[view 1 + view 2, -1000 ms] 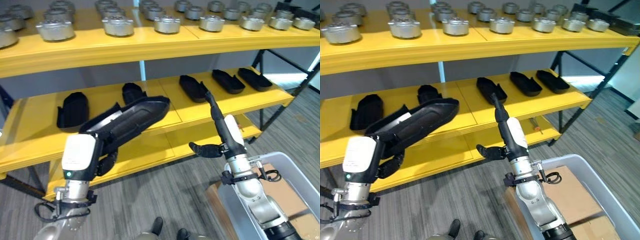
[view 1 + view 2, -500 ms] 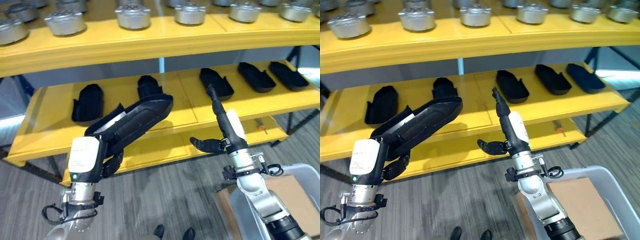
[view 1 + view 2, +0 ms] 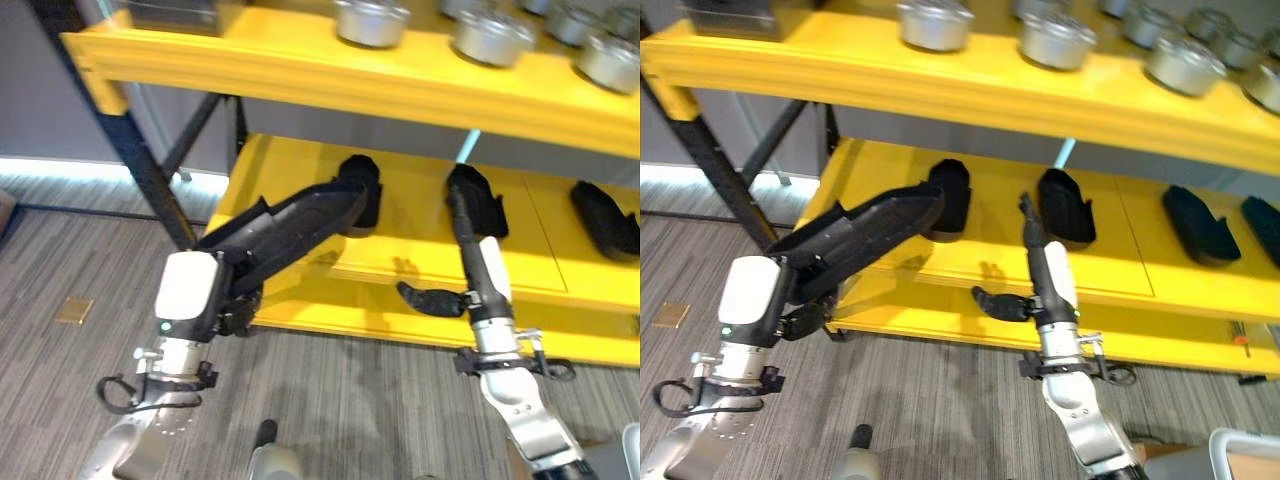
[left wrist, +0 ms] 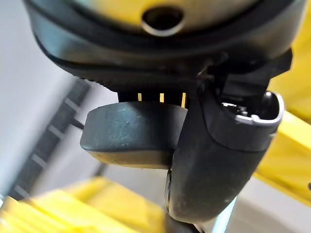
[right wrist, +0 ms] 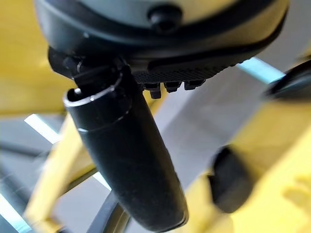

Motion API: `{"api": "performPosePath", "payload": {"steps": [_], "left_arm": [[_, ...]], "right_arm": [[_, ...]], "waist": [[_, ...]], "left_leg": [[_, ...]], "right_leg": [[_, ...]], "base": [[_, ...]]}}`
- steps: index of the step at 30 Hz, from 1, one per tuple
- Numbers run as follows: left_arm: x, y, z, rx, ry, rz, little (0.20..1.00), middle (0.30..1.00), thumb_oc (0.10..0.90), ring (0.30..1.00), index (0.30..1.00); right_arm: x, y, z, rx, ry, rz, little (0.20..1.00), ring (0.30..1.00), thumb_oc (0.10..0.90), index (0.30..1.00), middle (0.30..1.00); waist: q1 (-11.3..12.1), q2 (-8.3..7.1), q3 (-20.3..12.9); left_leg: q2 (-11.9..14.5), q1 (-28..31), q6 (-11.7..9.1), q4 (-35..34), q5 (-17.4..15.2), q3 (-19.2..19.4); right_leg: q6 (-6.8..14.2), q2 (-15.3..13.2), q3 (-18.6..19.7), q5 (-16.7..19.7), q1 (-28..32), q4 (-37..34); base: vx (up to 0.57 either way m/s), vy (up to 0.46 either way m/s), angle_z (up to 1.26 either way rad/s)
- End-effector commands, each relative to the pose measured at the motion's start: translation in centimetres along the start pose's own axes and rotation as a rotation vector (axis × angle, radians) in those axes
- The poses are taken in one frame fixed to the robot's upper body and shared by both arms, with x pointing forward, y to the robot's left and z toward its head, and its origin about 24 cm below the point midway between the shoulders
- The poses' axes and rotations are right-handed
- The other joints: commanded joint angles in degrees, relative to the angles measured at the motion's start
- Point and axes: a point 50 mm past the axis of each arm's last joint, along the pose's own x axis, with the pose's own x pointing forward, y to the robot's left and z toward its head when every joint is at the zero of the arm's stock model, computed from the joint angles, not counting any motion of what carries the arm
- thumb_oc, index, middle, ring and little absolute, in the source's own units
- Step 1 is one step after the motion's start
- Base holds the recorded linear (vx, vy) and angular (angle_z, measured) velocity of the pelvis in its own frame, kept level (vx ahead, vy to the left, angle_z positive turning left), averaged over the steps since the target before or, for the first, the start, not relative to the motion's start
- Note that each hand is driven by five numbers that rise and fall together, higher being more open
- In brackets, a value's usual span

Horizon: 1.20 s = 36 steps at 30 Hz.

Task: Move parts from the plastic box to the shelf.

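Observation:
My left hand (image 3: 238,302) is shut on a long black moulded part (image 3: 300,220), which slants up toward the middle level (image 3: 420,228) of the yellow shelf. The part's far tip hangs just in front of a black part (image 3: 362,186) lying on that level. In the left wrist view the thumb (image 4: 214,160) curls under the held part (image 4: 131,131). My right hand (image 3: 466,245) stands open in front of the shelf, fingers straight up and thumb out to the side, holding nothing. Its fingertips overlap another black part (image 3: 482,196) lying on that level.
More black parts (image 3: 1200,222) lie further right on the middle level. Silver round metal parts (image 3: 372,20) stand on the top level. A dark diagonal shelf brace (image 3: 150,175) runs down at the left. A corner of the grey plastic box (image 3: 1240,445) shows at the lower right.
The whole picture has swung toward the shelf's left end, so the camera moved. The left hand still holds the black part and the right hand stays open.

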Motion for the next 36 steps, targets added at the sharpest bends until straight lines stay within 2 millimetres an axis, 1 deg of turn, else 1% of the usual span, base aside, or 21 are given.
{"api": "performPosePath", "payload": {"steps": [1, 4, 7, 12, 16, 17, 18, 19, 20, 21, 22, 23, 24, 25, 27, 29, 30, 31, 33, 34, 36], "left_arm": [[2.0, 3.4, 4.1, -0.080, -0.226, 0.232, 0.300, 0.300, 0.400, 0.300, 0.300], [1.7, 3.7, 3.7, -0.054, -0.206, 0.243, 0.300, 0.300, 0.400, 0.300, 0.300], [1.3, 3.6, 3.4, -0.039, -0.186, 0.237, 0.300, 0.300, 0.400, 0.300, 0.300], [0.9, 3.8, 3.1, -0.018, -0.166, 0.246, 0.300, 0.300, 0.400, 0.300, 0.300], [0.8, 4.0, 3.0, 0.005, -0.171, 0.251, 0.300, 0.300, 0.400, 0.300, 0.300], [0.8, 4.0, 3.0, 0.012, -0.174, 0.248, 0.300, 0.300, 0.400, 0.300, 0.300], [0.8, 4.0, 3.0, 0.013, -0.174, 0.248, 0.300, 0.300, 0.400, 0.300, 0.300], [0.8, 3.9, 3.0, 0.014, -0.176, 0.248, 0.300, 0.300, 0.400, 0.300, 0.300], [0.9, 4.0, 3.1, 0.015, -0.180, 0.255, 0.300, 0.300, 0.400, 0.300, 0.300], [0.9, 4.0, 3.1, 0.015, -0.179, 0.256, 0.300, 0.300, 0.400, 0.300, 0.300], [1.1, 3.9, 3.2, 0.001, -0.181, 0.260, 0.300, 0.300, 0.400, 0.300, 0.300], [1.1, 3.8, 3.2, -0.005, -0.177, 0.259, 0.300, 0.300, 0.400, 0.300, 0.300], [1.1, 3.7, 3.2, 0.003, -0.178, 0.251, 0.300, 0.300, 0.400, 0.300, 0.300], [1.0, 3.6, 3.2, 0.006, -0.179, 0.240, 0.300, 0.300, 0.400, 0.300, 0.300], [1.1, 3.3, 3.1, -0.001, -0.168, 0.231, 0.300, 0.300, 0.400, 0.300, 0.300], [1.2, 2.9, 3.1, -0.006, -0.170, 0.214, 0.300, 0.300, 0.400, 0.300, 0.300], [1.0, 2.7, 3.0, 0.002, -0.162, 0.205, 0.300, 0.300, 0.400, 0.300, 0.300], [1.0, 2.4, 2.9, 0.003, -0.159, 0.197, 0.300, 0.300, 0.400, 0.300, 0.300], [0.8, 2.2, 2.9, -0.014, -0.147, 0.196, 0.300, 0.300, 0.400, 0.300, 0.300], [0.3, 2.0, 2.8, -0.032, -0.118, 0.194, 0.300, 0.300, 0.400, 0.300, 0.300], [0.2, 1.9, 2.7, -0.050, -0.104, 0.185, 0.300, 0.300, 0.400, 0.300, 0.300]], "right_arm": [[2.1, -3.2, 2.6, -0.048, -0.189, -0.122, 1.000, 1.000, 0.900, 1.000, 1.000], [2.1, -2.6, 2.4, -0.034, -0.172, -0.098, 1.000, 1.000, 0.900, 1.000, 1.000], [2.2, -2.1, 2.4, -0.018, -0.169, -0.078, 1.000, 1.000, 0.900, 1.000, 1.000], [2.6, -1.4, 2.9, 0.002, -0.191, -0.055, 1.000, 1.000, 0.900, 1.000, 1.000], [3.2, -0.6, 3.5, 0.019, -0.217, -0.035, 1.000, 1.000, 0.900, 1.000, 1.000], [3.2, -0.5, 3.6, 0.019, -0.220, -0.034, 1.000, 1.000, 0.900, 1.000, 1.000], [3.2, -0.5, 3.6, 0.019, -0.220, -0.035, 1.000, 1.000, 0.900, 1.000, 1.000], [3.2, -0.4, 3.6, 0.015, -0.222, -0.034, 1.000, 1.000, 0.900, 1.000, 1.000], [3.3, -0.3, 3.7, 0.009, -0.225, -0.034, 1.000, 1.000, 0.900, 1.000, 1.000], [3.3, -0.2, 3.7, 0.008, -0.227, -0.034, 1.000, 1.000, 0.900, 1.000, 1.000], [3.6, 0.2, 3.8, 0.008, -0.232, -0.026, 1.000, 1.000, 0.900, 1.000, 1.000], [3.7, 0.3, 3.9, 0.012, -0.239, -0.022, 1.000, 1.000, 0.900, 1.000, 1.000], [3.6, 0.3, 3.8, 0.010, -0.234, -0.022, 1.000, 1.000, 0.900, 1.000, 1.000], [3.6, 0.3, 3.8, 0.009, -0.235, -0.014, 1.000, 1.000, 0.900, 1.000, 1.000], [3.8, 0.1, 3.8, -0.005, -0.247, -0.013, 1.000, 1.000, 0.900, 1.000, 1.000], [3.7, 0.0, 3.8, 0.003, -0.243, -0.013, 1.000, 1.000, 0.900, 1.000, 1.000], [3.7, -0.1, 3.8, 0.005, -0.246, -0.012, 1.000, 1.000, 0.900, 1.000, 1.000], [3.7, -0.3, 3.8, 0.010, -0.252, -0.020, 1.000, 1.000, 0.900, 1.000, 1.000], [3.8, -0.6, 3.9, 0.010, -0.255, -0.025, 1.000, 1.000, 0.900, 1.000, 1.000], [3.9, -0.9, 3.9, 0.019, -0.257, -0.040, 1.000, 1.000, 0.900, 1.000, 1.000], [4.0, -1.1, 3.9, 0.031, -0.260, -0.052, 1.000, 1.000, 0.900, 1.000, 1.000]], "waist": [[-2.6, 0.97, -6.2], [-1.9, -0.19, -6.5], [-1.6, -0.83, -6.8], [-1.1, -1.27, -7.1], [0.0, -1.58, -6.9], [0.1, -1.59, -6.7], [0.2, -1.73, -6.7], [0.2, -1.67, -6.4], [-0.1, -1.01, -5.8], [0.1, -1.10, -5.7], [0.3, 0.51, -4.3], [0.4, 1.44, -4.0], [-0.4, 1.86, -3.8], [-1.2, 1.90, -3.9], [-2.1, 0.92, -3.8], [-2.5, 0.71, -4.1], [-2.4, 0.32, -4.6], [-2.6, 0.67, -5.6], [-2.7, 0.96, -6.3], [-2.5, 1.22, -7.2], [-2.8, 1.55, -7.9]], "left_leg": [[3.0, 0.4, 1.9, -0.3, -2.0, -0.2], [2.0, 1.1, 2.7, 0.2, -3.4, 0.6], [1.6, 2.4, 3.2, -0.3, -4.0, 1.7], [1.1, 3.7, 3.8, -0.9, -4.6, 2.7], [-1.1, 4.2, 5.5, 0.6, -6.7, 3.5], [-1.9, 4.3, 6.2, 0.7, -7.1, 3.7], [-2.1, 4.4, 6.3, 0.7, -7.1, 3.9], [-2.7, 4.6, 6.9, 0.7, -7.3, 4.0], [-3.7, 5.3, 8.2, 0.3, -7.6, 4.4], [-3.9, 5.3, 8.4, 0.3, -7.5, 4.7], [-4.5, 6.7, 10.1, -0.9, -6.9, 5.6], [-4.0, 8.0, 10.3, -2.5, -6.5, 5.9], [-3.5, 9.2, 10.1, -4.3, -6.2, 5.3], [-3.1, 10.0, 9.6, -6.4, -5.1, 4.7], [-3.4, 10.5, 8.3, -8.0, -4.4, 4.3], [-2.2, 10.8, 6.8, -9.5, -3.5, 2.7], [-1.7, 10.4, 6.4, -9.9, -3.0, 2.8], [0.1, 10.3, 5.4, -10.7, -2.6, 2.3], [1.1, 9.9, 4.5, -11.2, -1.9, 2.2], [2.4, 9.9, 4.0, -11.7, -1.4, 2.5], [4.2, 9.5, 3.1, -12.0, -0.6, 2.4]], "right_leg": [[2.0, 1.8, 0.9, -0.4, 1.3, -1.6], [2.4, 2.0, 1.6, 0.6, 2.2, -4.0], [2.8, 2.2, 2.5, 2.0, 2.7, -5.8], [3.6, 2.2, 3.5, 3.9, 2.8, -7.6], [4.4, 0.9, 5.2, 7.2, 2.6, -8.3], [4.6, 0.3, 5.7, 8.6, 2.2, -7.7], [4.7, 0.1, 6.0, 8.8, 2.0, -7.7], [4.7, -0.4, 6.6, 10.7, 1.1, -6.4], [4.4, -1.9, 7.2, 15.4, -1.1, -2.9], [4.4, -2.1, 7.6, 15.5, -1.6, -2.6], [3.7, -3.0, 5.6, 17.7, -5.1, 4.4], [3.7, -2.9, 3.0, 16.1, -7.1, 6.9], [3.4, -0.9, 4.0, 13.8, -8.9, 6.5], [2.9, 1.9, 5.2, 12.3, -10.3, 3.8], [2.8, 4.0, 6.2, 11.0, -11.5, -4.4], [2.9, 5.4, 6.9, 10.8, -8.7, -8.6], [2.4, 6.7, 6.8, 8.9, -7.4, -10.2], [1.6, 9.6, 6.8, 6.6, -5.4, -12.6], [1.3, 10.2, 4.9, 6.6, -4.8, -14.1], [1.3, 10.4, 3.5, 6.2, -4.0, -14.4], [0.7, 12.1, 3.4, 5.1, -3.1, -15.0]], "base": [[0.01, 0.092, 0.04], [0.03, 0.067, -0.13], [0.04, 0.036, -0.26], [0.02, 0.032, -0.15], [0.00, 0.103, -0.11], [-0.02, 0.102, -0.09], [-0.03, 0.099, -0.04], [-0.07, 0.176, 0.01], [-0.07, 0.175, 0.00], [-0.10, 0.330, -0.23], [-0.06, 0.284, -0.35], [0.00, 0.287, -0.50], [0.08, 0.067, -0.63], [0.12, -0.061, -0.61], [0.11, -0.130, -0.07], [0.08, -0.138, 0.42], [0.10, -0.200, 0.53], [0.10, -0.209, 0.65], [0.10, -0.147, 0.65], [0.13, -0.171, 0.29], [0.12, -0.220, -0.03]]}}
